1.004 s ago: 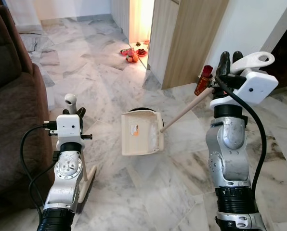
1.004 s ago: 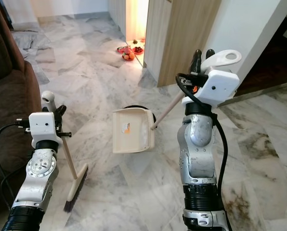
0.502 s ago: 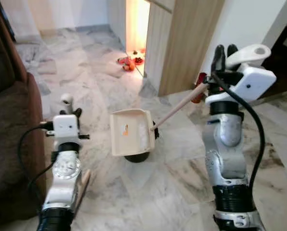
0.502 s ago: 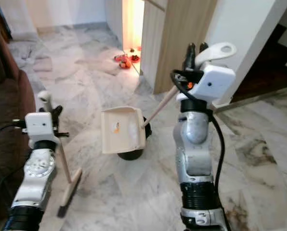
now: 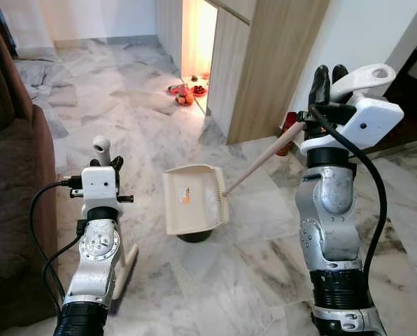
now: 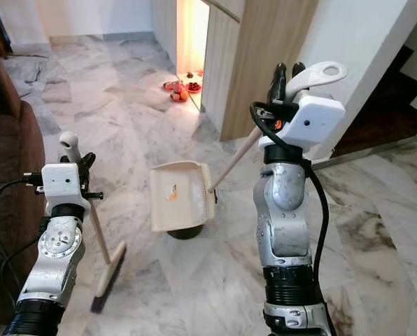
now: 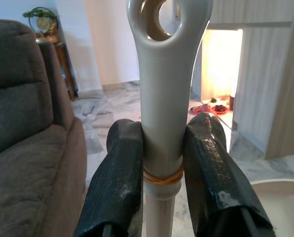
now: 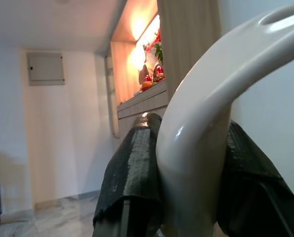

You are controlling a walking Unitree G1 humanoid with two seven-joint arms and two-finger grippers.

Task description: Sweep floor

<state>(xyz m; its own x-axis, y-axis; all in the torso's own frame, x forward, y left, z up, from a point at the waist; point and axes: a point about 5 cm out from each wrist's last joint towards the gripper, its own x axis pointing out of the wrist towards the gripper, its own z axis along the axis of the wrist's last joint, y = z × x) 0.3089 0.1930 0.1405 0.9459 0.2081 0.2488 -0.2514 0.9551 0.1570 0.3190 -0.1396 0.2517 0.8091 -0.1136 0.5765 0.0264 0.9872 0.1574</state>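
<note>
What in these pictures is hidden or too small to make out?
- Broom: in the right eye view the left claw's arm covers the upper stick.
- Dustpan: a dark round thing under it is mostly covered.
- Small red items on the floor by the lit opening: too small to identify.
- Sofa: cut off by the left edge.

A home's living area. A brown sofa (image 5: 12, 175) stands on a marble-tiled floor (image 5: 124, 105). Wood-panelled cabinets (image 5: 264, 63) hold a lit altar niche (image 8: 142, 64).
</note>
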